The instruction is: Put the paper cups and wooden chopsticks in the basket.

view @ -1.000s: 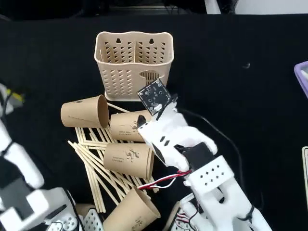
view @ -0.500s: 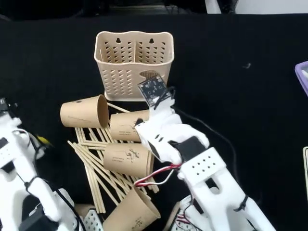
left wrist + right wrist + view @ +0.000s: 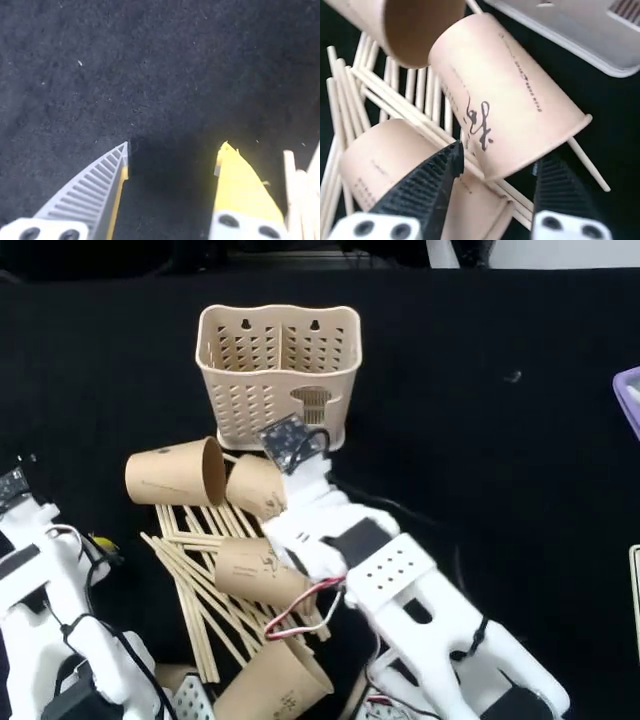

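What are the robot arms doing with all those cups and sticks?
The right end effector is open on either side of a paper cup lying on its side near the basket. The left end effector is open over bare black table. Other cups and the wooden chopsticks lie on the table.

The white right arm (image 3: 400, 590) extends from the near edge of the black worktop (image 3: 520, 470) toward its centre, wrist pitched downward. The right pincer (image 3: 497, 160) is spread. The white left arm (image 3: 45, 580) stands at the near-left corner. The left pincer (image 3: 172, 150) is spread, pointing downward.
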Available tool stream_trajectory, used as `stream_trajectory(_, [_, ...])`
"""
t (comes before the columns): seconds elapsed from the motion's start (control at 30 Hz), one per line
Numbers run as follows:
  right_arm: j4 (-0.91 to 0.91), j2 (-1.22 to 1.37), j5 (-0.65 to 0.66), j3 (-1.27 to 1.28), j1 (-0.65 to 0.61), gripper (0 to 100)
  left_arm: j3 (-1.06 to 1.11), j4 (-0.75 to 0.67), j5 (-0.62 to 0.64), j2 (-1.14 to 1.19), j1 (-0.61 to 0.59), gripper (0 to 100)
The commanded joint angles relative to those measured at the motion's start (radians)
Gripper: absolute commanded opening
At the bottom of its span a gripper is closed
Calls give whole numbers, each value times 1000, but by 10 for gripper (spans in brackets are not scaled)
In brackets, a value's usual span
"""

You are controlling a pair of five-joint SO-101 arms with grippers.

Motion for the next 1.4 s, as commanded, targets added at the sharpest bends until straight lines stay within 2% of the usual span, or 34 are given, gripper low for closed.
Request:
stream_trajectory(0.0, [-20,-62,2,-31,-21,74,53,-137,8,-21,15,279])
stream_trajectory(0.07, [-20,-85,15,-31,-11,7,64,-150,8,-21,15,279])
stream_trajectory(0.3, [20,-240,176,-27,77,11,68,-150,8,-21,16,279])
stream_trajectory(0.47, [201,-380,331,-82,146,11,70,-150,6,-21,44,279])
stream_trajectory(0.57, [315,-427,419,-150,253,11,70,-149,6,-21,51,279])
stream_trajectory(0.77, [427,-369,532,-209,560,11,71,-149,6,-21,51,279])
stream_trajectory(0.93, [488,-234,603,-208,677,11,71,-149,6,-21,51,279])
stream_trajectory(1.13, [483,-131,628,-211,672,15,71,-149,6,-21,51,279])
stream_trajectory(1.3, [471,-127,624,-188,591,140,77,-152,6,-21,51,279])
stream_trajectory(1.37, [471,-127,624,-186,574,124,81,-150,6,-25,51,279])
